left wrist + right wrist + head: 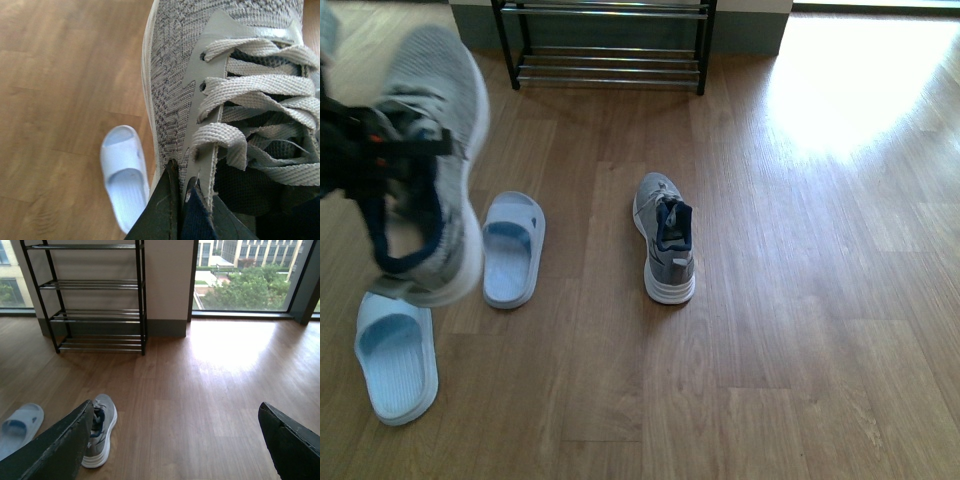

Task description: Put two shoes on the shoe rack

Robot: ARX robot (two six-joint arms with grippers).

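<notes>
My left gripper (380,160) is shut on a grey knit sneaker (435,150), pinching its side wall by the navy collar (197,220) and holding it off the floor at the left. The second grey sneaker (664,238) stands on the wood floor in the middle; it also shows in the right wrist view (100,432). The shoe rack (610,45) with black frames and chrome bars stands at the far wall, its tiers bare (95,315). My right gripper (175,440) is open and empty, above the floor to the right of the standing sneaker.
Two pale blue slides lie on the floor, one (513,248) left of the standing sneaker and one (396,358) nearer me; one also shows under the held sneaker (124,175). Bright sunlight falls on the floor at the right (860,80). Windows stand beyond the rack (240,275).
</notes>
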